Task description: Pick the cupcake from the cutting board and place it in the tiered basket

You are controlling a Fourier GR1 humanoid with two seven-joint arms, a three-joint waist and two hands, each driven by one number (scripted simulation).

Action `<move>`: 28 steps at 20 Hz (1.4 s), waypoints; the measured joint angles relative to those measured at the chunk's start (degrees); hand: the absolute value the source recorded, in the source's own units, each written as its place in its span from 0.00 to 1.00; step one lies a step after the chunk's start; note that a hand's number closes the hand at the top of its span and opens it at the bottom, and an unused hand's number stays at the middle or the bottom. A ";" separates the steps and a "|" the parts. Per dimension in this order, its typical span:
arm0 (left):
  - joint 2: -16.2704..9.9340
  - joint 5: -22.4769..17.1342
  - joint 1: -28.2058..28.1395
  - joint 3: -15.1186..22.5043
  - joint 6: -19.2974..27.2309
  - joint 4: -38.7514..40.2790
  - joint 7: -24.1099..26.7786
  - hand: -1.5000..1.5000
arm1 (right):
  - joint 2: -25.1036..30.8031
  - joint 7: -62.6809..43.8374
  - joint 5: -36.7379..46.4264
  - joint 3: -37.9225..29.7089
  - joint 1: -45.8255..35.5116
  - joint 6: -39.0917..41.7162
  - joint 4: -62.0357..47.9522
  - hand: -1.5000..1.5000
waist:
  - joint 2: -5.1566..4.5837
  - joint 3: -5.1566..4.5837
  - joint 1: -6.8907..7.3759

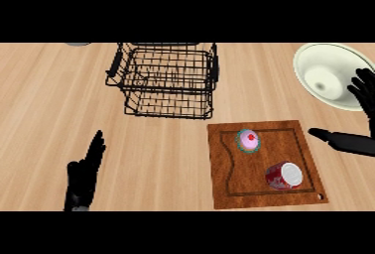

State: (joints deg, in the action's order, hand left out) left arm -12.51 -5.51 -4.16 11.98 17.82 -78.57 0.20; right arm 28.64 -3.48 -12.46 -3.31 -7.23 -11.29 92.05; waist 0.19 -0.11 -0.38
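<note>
A cupcake [248, 140] with pink frosting and a teal wrapper stands upright near the far edge of a brown wooden cutting board [249, 188]. The black wire tiered basket [167, 79] stands further back on the counter, left of the board. My right hand [360, 124] hovers open at the right edge, its thumb pointing toward the board and its fingers stretched up over a bowl; it is right of the cupcake and apart from it. Low at the left, my left hand [84, 176] rests open with fingers up.
A red can [284, 175] stands upright on the board, nearer than the cupcake. A pale green bowl [326, 74] sits at the far right, partly behind my right hand. A grey object [78, 44] peeks in at the top left.
</note>
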 measured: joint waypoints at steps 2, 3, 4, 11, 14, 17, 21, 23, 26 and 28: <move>-0.06 -0.03 0.05 -0.20 -0.12 0.31 0.08 0.50 | 3.62 -5.28 1.69 2.96 0.78 2.81 2.64 0.00 | 0.07 -0.07 -0.12; -0.15 0.02 -0.10 -0.19 -0.12 -0.05 0.00 0.50 | 5.58 -7.69 2.75 4.24 1.16 4.11 3.99 0.00 | 0.13 -0.09 -0.10; -0.39 0.11 -0.33 -0.20 -0.18 -0.33 -0.04 0.50 | 7.29 -10.32 4.13 5.74 1.16 4.98 5.60 0.00 | 0.17 -0.11 0.00; -0.12 0.47 0.81 -0.31 -0.29 0.15 -0.79 0.50 | 16.16 -28.95 15.40 14.82 -1.32 9.18 15.22 0.00 | 0.03 -0.11 0.40; 0.45 0.90 0.84 -0.21 -0.21 0.33 -0.69 0.50 | 15.24 -37.31 21.20 18.73 -3.47 8.98 18.69 0.00 | -0.04 -0.05 0.57; 0.94 1.29 1.12 -0.46 -0.41 1.07 0.06 0.50 | 12.17 -45.41 26.55 22.64 -7.63 9.66 19.69 0.00 | -0.12 0.00 0.78; 1.65 1.73 0.00 -0.69 -0.85 0.96 1.23 0.50 | 6.88 -48.95 34.11 26.81 -9.18 10.27 17.69 0.00 | -0.15 0.05 0.78; 1.60 1.98 0.46 -0.78 -1.13 0.46 0.36 0.50 | 5.46 -50.47 37.00 28.33 -10.19 11.62 16.88 0.00 | -0.16 0.07 0.77; 1.48 2.27 0.08 -0.88 -1.32 -0.46 -0.27 0.50 | 3.58 -52.33 40.34 30.75 -11.38 13.71 14.31 0.00 | -0.17 0.06 0.87; 1.92 2.63 1.00 -1.09 -0.87 -0.09 -1.16 0.50 | 2.47 -54.22 41.65 32.05 -11.76 15.65 13.83 0.00 | -0.18 0.08 0.74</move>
State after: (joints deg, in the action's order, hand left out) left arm -10.59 -2.88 -3.16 10.89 16.95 -78.66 -0.95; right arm 31.11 -57.70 29.20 28.74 -18.99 4.36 105.88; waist 0.01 -0.03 0.36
